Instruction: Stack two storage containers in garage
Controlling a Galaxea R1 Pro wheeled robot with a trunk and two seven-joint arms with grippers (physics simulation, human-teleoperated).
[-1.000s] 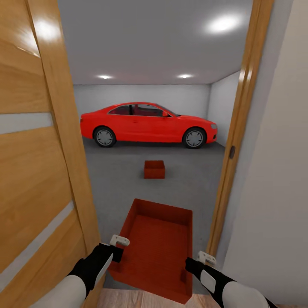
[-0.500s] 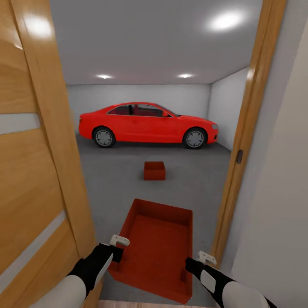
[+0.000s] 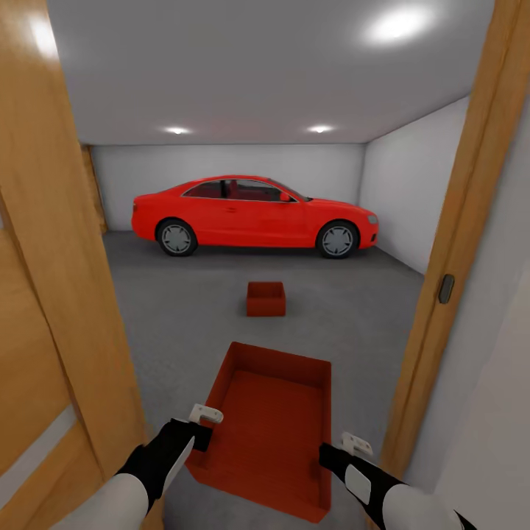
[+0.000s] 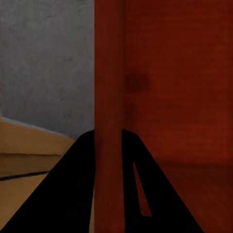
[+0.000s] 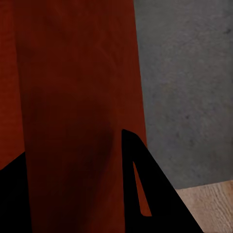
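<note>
I have the carried container (image 3: 269, 434) pinched by its side walls, left hand (image 3: 199, 427) and right hand (image 3: 340, 450) both clamped; clipping the door frame (image 3: 456, 294) could wrench it loose.

The carried storage container (image 3: 272, 434) hides the fingertips of both tools at lower centre of the head view. The open door (image 3: 44, 309) is cut off at the left edge. The far container's (image 3: 265, 298) interior cannot be made out.

Three ceiling lights (image 3: 398, 24) lit the garage evenly; glare streaked the door (image 3: 40, 33); both wrist views were dim, soft
</note>
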